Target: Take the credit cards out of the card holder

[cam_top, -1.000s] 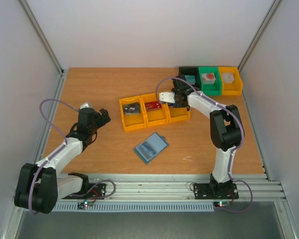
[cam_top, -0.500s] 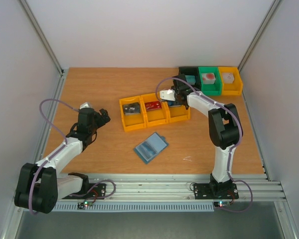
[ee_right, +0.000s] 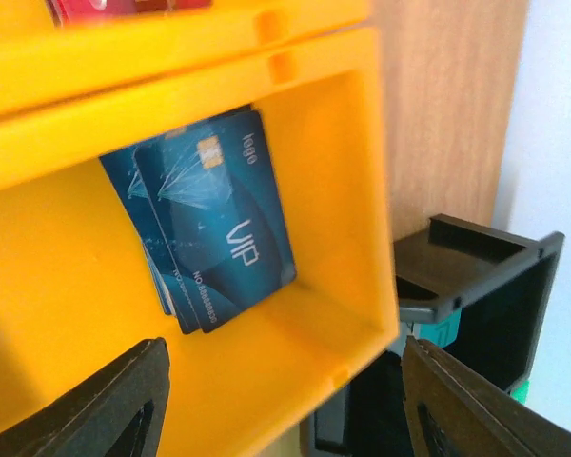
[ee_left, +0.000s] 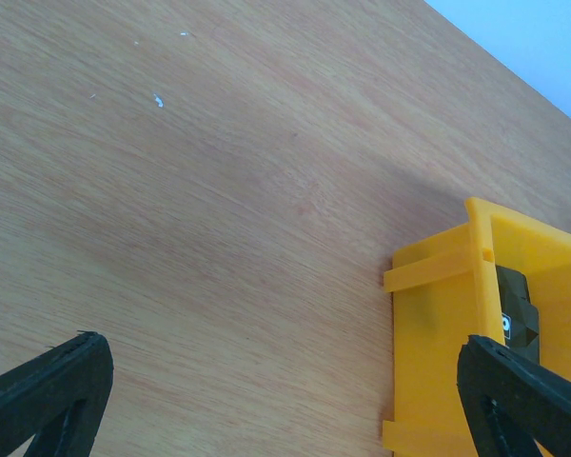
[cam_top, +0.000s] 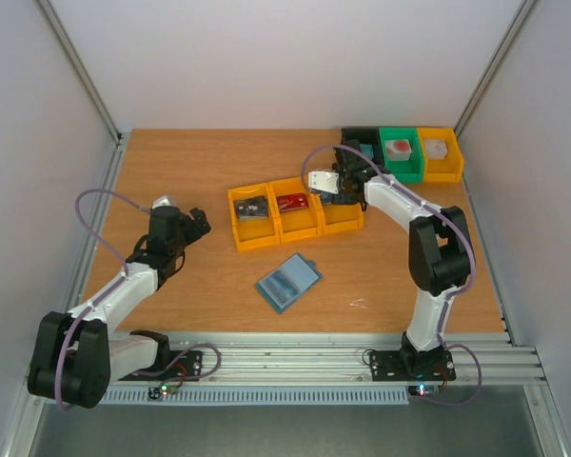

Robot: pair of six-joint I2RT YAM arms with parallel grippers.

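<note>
From the top view, the flat blue card holder (cam_top: 288, 282) was seen on the wood-grain table (cam_top: 190, 162), apart from boxy yellow bins (cam_top: 257, 240) where a dark grey card (cam_top: 252, 208) and a red card (cam_top: 292, 202) were lodged. At the left wrist, the left gripper (ee_left: 285, 390) was spread wide, empty. At the right wrist, glossy blue cards (ee_right: 219, 228) were laid in a smooth bin (ee_right: 352, 219), the right gripper (ee_right: 285, 400) parted, nothing gripped.

A wooden table (cam_top: 190, 171) carries a row of three yellow bins (cam_top: 301, 229) near its middle, set side by side with their walls touching. At the far right corner stand a black bin (cam_top: 357, 133), a green bin (cam_top: 402, 174) holding a red-white block (cam_top: 397, 149), and another yellow bin (cam_top: 443, 174) holding a grey block (cam_top: 437, 149). Something teal (ee_right: 430, 333), perhaps a block, shows dimly in the black bin. A small white scrap (cam_top: 359, 304) lies near the front edge.
</note>
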